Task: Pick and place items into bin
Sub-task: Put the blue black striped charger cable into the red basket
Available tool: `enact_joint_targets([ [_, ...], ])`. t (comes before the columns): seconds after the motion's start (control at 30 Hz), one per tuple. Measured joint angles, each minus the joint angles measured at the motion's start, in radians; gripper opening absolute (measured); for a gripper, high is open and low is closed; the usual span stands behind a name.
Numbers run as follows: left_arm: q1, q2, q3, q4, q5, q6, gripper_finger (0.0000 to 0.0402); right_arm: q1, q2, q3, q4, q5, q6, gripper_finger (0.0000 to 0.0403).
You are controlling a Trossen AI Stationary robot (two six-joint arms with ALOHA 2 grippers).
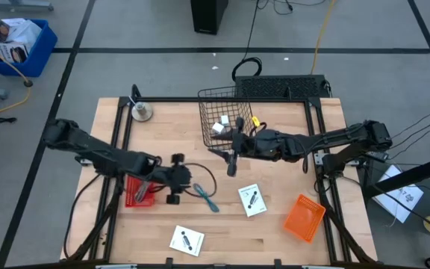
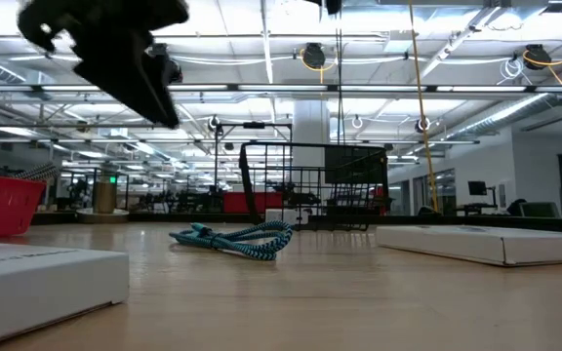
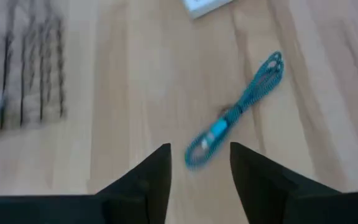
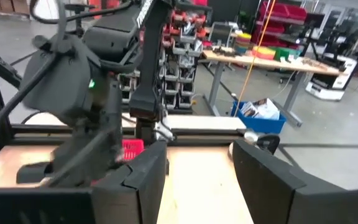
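Hovering with jaws parted and empty above the blue braided cable [image 3: 238, 111] on the wooden counter [image 1: 275, 232], left gripper [image 3: 197, 171] near the red basket [image 1: 138, 191], right gripper [image 4: 197, 165] also open-jawed, holding nothing, beside the wire bin [image 1: 226, 112], white cards [image 1: 252, 200] lying nearby.

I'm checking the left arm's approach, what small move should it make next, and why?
Probably lower the left tool and forward to the teal braided cable and close. Its fingers stand apart with nothing between them, and the near end of the cable lies on the wooden table just ahead of the gap. The cable is still outside the wire basket.
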Motion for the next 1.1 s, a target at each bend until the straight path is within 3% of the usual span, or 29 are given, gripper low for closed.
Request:
enact_joint_targets([
  [0.13,-0.014,0.107,-0.001,0.103,0.004,0.160,0.0204,0.000,0.000,0.000,-0.038,0.000,0.019,0.0180],
  [0.33,0.017,0.216,0.000,0.273,-0.022,0.182,0.0220,0.000,0.000,0.000,-0.069,0.000,0.071,0.0177],
  [0.57,0.031,0.283,0.000,0.307,0.112,0.167,0.0204,0.013,0.000,0.000,-0.110,-0.001,0.119,0.0180],
  [1.1,0.051,0.464,0.079,0.324,0.154,0.200,0.0154,0.039,0.000,0.001,-0.091,-0.001,0.115,0.0179],
])
